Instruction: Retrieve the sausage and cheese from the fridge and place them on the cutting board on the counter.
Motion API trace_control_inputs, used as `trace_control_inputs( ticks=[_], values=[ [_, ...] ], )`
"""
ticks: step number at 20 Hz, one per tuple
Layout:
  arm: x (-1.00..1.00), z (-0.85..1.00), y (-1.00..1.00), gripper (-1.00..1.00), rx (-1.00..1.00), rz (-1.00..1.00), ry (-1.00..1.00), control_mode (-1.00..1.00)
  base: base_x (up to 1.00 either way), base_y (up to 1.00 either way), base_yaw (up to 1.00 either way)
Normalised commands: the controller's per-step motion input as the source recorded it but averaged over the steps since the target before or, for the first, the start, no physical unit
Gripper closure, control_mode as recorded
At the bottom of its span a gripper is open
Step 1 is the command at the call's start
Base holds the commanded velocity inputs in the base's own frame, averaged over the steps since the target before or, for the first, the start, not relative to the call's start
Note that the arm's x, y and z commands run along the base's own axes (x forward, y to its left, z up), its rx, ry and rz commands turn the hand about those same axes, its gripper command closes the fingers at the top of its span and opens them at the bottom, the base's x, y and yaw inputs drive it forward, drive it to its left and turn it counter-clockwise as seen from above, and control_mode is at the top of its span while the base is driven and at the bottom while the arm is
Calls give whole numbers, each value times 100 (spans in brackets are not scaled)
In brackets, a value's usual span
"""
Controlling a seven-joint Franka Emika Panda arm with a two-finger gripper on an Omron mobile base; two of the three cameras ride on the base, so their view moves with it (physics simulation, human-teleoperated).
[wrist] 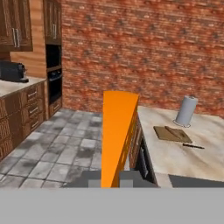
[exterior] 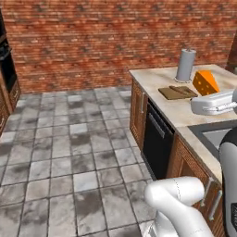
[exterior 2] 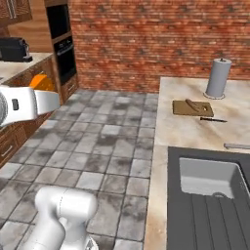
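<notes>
The claw (wrist: 110, 181) is clamped on the cheese (wrist: 117, 135), carried in the air, while the cutting board (wrist: 172, 134) lies ahead and to the right on the tabletop (wrist: 175, 153), beside the paper-towel roll (wrist: 186, 111)

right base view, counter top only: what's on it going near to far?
Dark grey sink basin → thin black knife → flat light-brown wooden cutting board → upright grey paper-towel roll, all on the beige marbled counter.
</notes>
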Motion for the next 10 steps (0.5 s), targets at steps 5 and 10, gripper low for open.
trace_control_inputs(
  ticks=[5,10],
  values=[
    [0,0,0,100,0,0,0,100,96,43,-41],
    [0,0,0,100,0,0,0,100,92,50,-41]
  ],
)
